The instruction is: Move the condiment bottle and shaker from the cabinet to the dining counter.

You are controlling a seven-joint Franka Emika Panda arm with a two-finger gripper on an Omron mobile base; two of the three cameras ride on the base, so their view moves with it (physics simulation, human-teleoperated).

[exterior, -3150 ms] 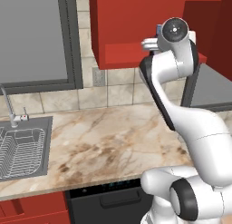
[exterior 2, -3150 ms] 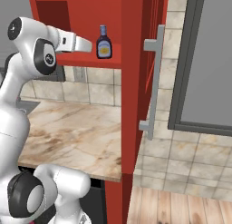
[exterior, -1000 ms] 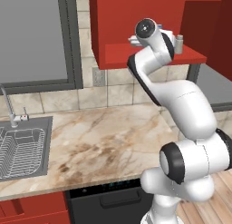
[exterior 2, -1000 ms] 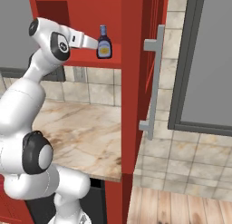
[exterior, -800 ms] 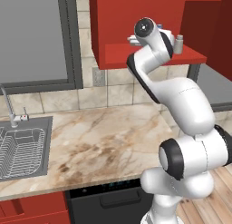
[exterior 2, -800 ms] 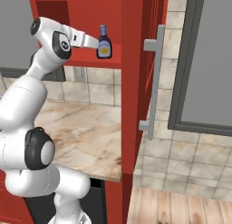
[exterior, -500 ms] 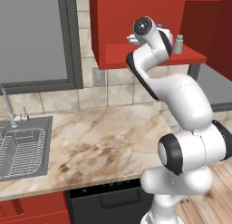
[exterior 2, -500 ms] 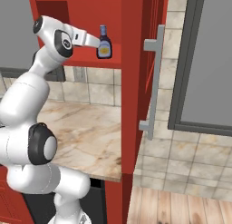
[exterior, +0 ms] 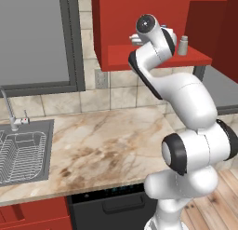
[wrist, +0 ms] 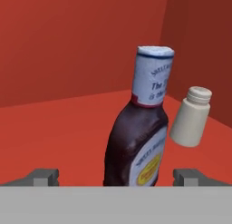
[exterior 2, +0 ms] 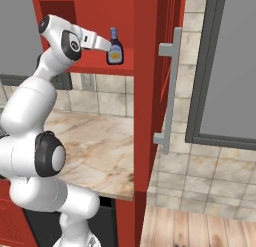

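At frame centre on the red cabinet [wrist: 68,123] shelf, I see my gripper [wrist: 116,177] wide open, empty, flanking the bottle [wrist: 136,146]; shaker [wrist: 191,116] right.

Condiment bottle [wrist: 136,141] stands in cabinet [exterior 2: 150,66], shaker [wrist: 191,117] behind.

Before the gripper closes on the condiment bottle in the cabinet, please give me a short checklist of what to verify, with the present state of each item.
1. Gripper open: ok, its fingertips stand wide apart in the hand view.
2. Condiment bottle between the fingertips: ok, its body sits roughly midway, a little toward the right one.
3. Bottle upright on the cabinet shelf: ok in the right base view.
4. Shaker out of the closing path: ok by appearance, it stands behind and to the right of the bottle.
5. Fingers deep enough around the body: cannot tell.
6. Cabinet door clear of the arm: ok, it stands open to the side.
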